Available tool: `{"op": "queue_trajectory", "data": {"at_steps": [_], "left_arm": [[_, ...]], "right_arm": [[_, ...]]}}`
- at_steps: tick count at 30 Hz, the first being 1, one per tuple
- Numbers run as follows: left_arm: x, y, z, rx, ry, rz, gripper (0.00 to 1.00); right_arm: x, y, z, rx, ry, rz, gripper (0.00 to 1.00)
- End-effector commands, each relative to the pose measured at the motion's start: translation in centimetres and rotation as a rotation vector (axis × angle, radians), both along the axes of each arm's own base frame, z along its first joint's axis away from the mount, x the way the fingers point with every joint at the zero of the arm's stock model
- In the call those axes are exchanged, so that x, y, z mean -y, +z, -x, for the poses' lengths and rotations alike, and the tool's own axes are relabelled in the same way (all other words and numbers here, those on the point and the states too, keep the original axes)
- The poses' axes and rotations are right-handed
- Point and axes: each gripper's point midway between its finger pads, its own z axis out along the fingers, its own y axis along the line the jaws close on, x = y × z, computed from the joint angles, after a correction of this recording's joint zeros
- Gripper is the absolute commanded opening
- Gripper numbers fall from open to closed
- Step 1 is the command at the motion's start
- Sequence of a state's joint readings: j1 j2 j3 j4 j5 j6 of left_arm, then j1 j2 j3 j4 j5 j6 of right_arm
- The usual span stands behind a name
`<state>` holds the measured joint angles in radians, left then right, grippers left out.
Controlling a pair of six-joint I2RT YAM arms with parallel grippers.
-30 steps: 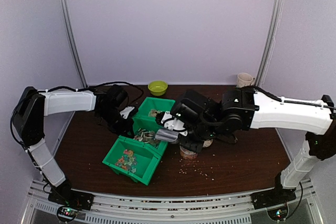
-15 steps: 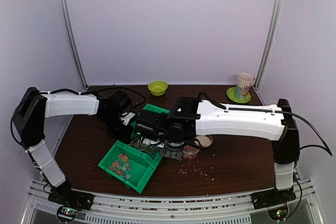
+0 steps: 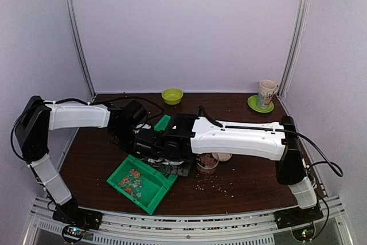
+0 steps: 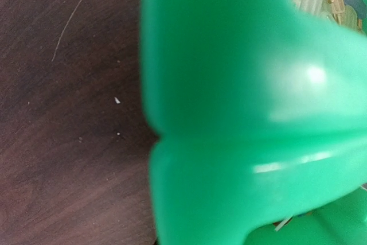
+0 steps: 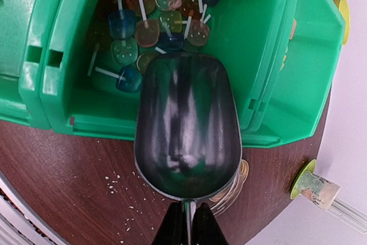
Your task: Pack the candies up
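The right gripper (image 5: 187, 226) is squeezing the thin handle of a shiny metal scoop (image 5: 186, 124). The scoop is empty and is hanging over the edge of a green bin (image 5: 269, 55), with its tip just by the candies (image 5: 155, 18). The candies are lying in a heap inside that bin, many with little white sticks. The left gripper (image 3: 127, 131) is closed and is sitting right up against the bin's green wall; whether it is pinching the wall is hard to tell. Tiny pale crumbs (image 5: 117, 185) are lying on the brown table (image 5: 57, 164).
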<state>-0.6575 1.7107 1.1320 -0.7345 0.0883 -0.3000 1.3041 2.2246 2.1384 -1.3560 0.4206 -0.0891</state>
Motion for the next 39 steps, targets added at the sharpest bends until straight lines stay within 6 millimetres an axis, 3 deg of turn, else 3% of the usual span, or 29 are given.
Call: {"op": "queue_trajectory", "data": {"at_steps": [1, 8, 13, 26, 32, 39], "left_arm": [[3.3, 4.9, -1.5, 0.127, -0.048, 0.186, 0.00], [4.1, 5.4, -1.3, 0.126, -0.070, 0.232, 0.00], [4.4, 5.6, -1.1, 0.124, -0.082, 0.258, 0.00], [4.9, 5.8, -1.0, 0.105, -0.085, 0.305, 0.00], [4.9, 6.1, -1.2, 0.103, -0.076, 0.326, 0.00], [4.9, 6.0, -1.2, 0.095, -0.071, 0.333, 0.00]], "right_arm": [[-0.5, -1.6, -0.2, -0.011, 0.024, 0.055, 0.00], [-2.7, -3.2, -0.4, -0.033, 0.051, 0.011, 0.00], [-4.2, -3.9, -0.4, -0.079, 0.046, -0.135, 0.00], [-5.0, -6.5, -0.8, -0.072, 0.017, -0.395, 0.00], [-4.6, -6.2, -2.5, 0.084, -0.029, -0.398, 0.00], [-4.2, -4.1, -5.1, 0.241, -0.186, -0.446, 0.00]]}}
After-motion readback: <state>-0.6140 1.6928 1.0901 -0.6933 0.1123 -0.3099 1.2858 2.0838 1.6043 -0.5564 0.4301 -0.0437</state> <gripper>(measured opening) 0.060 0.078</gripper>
